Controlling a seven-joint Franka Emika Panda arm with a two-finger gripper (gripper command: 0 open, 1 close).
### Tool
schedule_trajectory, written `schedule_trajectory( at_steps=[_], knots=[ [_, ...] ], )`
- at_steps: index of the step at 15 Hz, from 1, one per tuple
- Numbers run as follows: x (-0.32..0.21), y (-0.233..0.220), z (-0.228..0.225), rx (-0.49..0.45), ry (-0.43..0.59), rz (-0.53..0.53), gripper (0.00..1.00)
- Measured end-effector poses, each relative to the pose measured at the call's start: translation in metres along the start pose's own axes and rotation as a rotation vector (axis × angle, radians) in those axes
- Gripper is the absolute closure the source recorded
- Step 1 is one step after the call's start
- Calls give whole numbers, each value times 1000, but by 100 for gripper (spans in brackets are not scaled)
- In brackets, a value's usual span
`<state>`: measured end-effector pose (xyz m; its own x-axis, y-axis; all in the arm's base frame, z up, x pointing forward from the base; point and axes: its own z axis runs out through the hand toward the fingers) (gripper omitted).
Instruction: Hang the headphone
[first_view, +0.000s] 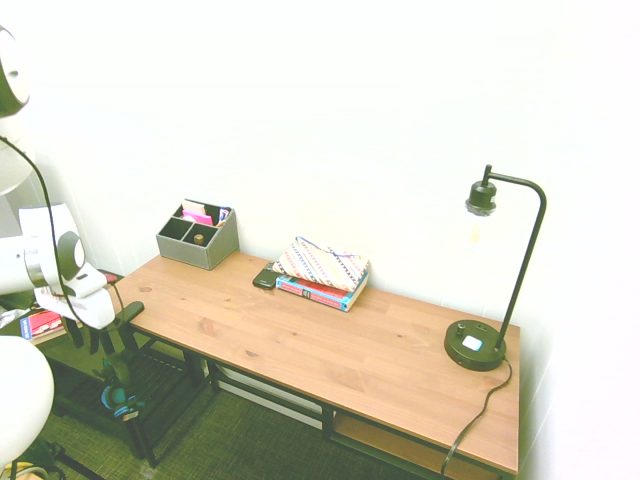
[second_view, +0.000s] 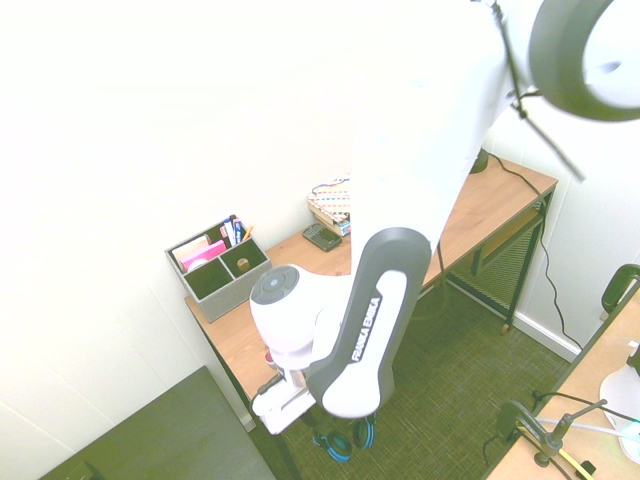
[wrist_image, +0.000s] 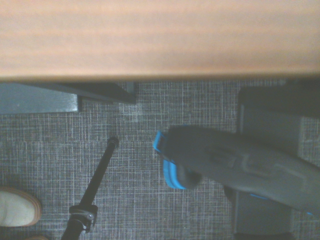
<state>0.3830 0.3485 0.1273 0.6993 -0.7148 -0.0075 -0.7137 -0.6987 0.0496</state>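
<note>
On the brown wooden desk (first_view: 400, 345), a grey compartment organizer (first_view: 205, 240), a black phone (first_view: 266, 279), a patterned pouch (first_view: 322, 264) atop books (first_view: 320, 291) and a black metal lamp (first_view: 475, 345) stand beyond the near edge. The black-and-blue over-ear headphone (first_view: 121, 400) hangs below tabletop level, beneath the white arm's gripper (first_view: 98, 340); its jaws are partly open; whether they are touching it cannot be told.

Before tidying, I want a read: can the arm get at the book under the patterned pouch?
Probably not from above: the patterned pouch lies over the book, though its front edge shows.
</note>
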Motion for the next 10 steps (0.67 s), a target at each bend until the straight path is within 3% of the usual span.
schedule_trajectory(
  at_steps=[5, 10],
  knots=[
    [69, 44, -110, 24, -27, -247, 0],
    [217, 143, -226, 10, -34, -247, 0]
  ],
)
